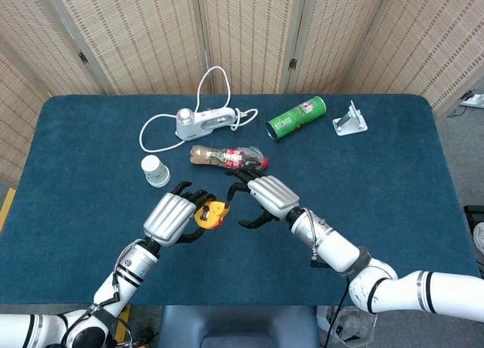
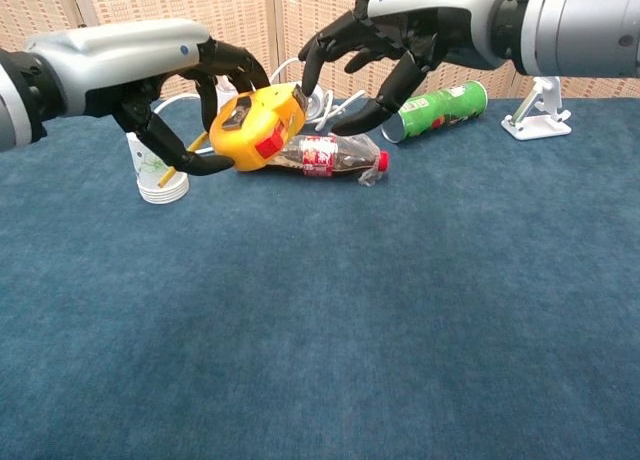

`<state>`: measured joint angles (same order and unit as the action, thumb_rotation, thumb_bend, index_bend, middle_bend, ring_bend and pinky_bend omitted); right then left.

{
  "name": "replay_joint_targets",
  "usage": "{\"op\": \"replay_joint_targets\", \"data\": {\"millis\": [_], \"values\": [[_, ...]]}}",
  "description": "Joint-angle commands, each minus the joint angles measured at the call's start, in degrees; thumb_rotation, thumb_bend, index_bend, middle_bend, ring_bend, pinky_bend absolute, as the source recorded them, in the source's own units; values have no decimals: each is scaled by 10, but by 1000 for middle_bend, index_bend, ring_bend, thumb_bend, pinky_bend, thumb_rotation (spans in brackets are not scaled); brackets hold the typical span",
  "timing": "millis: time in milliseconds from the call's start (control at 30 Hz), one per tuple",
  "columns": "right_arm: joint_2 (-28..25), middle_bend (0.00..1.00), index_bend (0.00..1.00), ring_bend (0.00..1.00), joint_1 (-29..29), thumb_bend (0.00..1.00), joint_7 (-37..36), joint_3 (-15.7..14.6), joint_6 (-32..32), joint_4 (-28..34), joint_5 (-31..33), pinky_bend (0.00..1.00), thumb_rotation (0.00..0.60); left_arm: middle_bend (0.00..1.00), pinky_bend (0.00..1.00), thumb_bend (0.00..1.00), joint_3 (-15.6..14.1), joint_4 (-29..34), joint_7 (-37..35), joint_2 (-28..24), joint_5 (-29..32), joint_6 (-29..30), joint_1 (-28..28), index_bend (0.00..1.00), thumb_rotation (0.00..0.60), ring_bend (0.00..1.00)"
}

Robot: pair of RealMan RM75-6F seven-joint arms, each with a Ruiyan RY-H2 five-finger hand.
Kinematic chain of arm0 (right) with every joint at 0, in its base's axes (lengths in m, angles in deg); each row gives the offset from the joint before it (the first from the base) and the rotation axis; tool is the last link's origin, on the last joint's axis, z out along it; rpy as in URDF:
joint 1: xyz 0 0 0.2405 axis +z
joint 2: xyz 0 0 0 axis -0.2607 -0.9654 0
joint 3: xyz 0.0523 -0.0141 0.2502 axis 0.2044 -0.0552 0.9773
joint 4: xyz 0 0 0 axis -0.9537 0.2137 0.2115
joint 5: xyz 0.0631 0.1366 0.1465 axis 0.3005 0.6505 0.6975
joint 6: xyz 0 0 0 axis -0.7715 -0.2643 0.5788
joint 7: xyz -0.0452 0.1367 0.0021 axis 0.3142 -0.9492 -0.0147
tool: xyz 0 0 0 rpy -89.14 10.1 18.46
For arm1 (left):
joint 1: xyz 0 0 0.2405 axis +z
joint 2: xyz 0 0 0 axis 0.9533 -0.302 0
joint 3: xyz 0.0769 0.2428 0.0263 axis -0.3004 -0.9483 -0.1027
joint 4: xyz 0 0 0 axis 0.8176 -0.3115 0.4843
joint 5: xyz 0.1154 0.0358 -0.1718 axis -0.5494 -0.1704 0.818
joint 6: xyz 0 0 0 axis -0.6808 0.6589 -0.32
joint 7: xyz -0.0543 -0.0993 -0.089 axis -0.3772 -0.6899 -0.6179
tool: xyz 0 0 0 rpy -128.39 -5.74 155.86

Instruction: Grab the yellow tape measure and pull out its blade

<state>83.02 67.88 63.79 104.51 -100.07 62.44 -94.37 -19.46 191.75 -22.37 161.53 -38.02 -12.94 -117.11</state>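
Observation:
My left hand (image 1: 172, 218) (image 2: 160, 75) holds the yellow tape measure (image 1: 211, 213) (image 2: 259, 128) above the blue table, its red button facing the chest camera. My right hand (image 1: 262, 197) (image 2: 400, 35) hovers just to the right of it with fingers spread and curved, the fingertips (image 2: 310, 65) right at the measure's top corner. Whether they touch it I cannot tell. No blade shows outside the case.
A plastic cola bottle (image 1: 227, 157) (image 2: 320, 154) lies behind the hands. A white paper cup (image 1: 154, 170) (image 2: 158, 175) stands at the left. Further back are a white corded device (image 1: 198, 120), a green can (image 1: 296, 116) (image 2: 435, 108) on its side and a white stand (image 1: 349, 119) (image 2: 535, 108).

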Motion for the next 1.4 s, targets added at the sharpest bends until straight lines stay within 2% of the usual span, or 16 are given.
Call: {"op": "replay_joint_targets", "data": {"millis": [33, 600, 1400], "values": [[1, 97, 369, 30, 2, 274, 0, 0, -2, 0, 0, 57, 600, 546, 180, 359, -1, 3, 1, 1, 2, 1, -1, 569, 600, 455], [13, 101, 378, 34, 18, 273, 2, -7, -1, -4, 11, 57, 600, 546, 176, 359, -6, 6, 1, 1, 5, 5, -1, 569, 600, 455], [34, 161, 593, 69, 28, 274, -1, -8, -13, -26, 24, 62, 600, 546, 170, 359, -12, 0, -9, -4, 4, 4, 3, 572, 600, 455]]}}
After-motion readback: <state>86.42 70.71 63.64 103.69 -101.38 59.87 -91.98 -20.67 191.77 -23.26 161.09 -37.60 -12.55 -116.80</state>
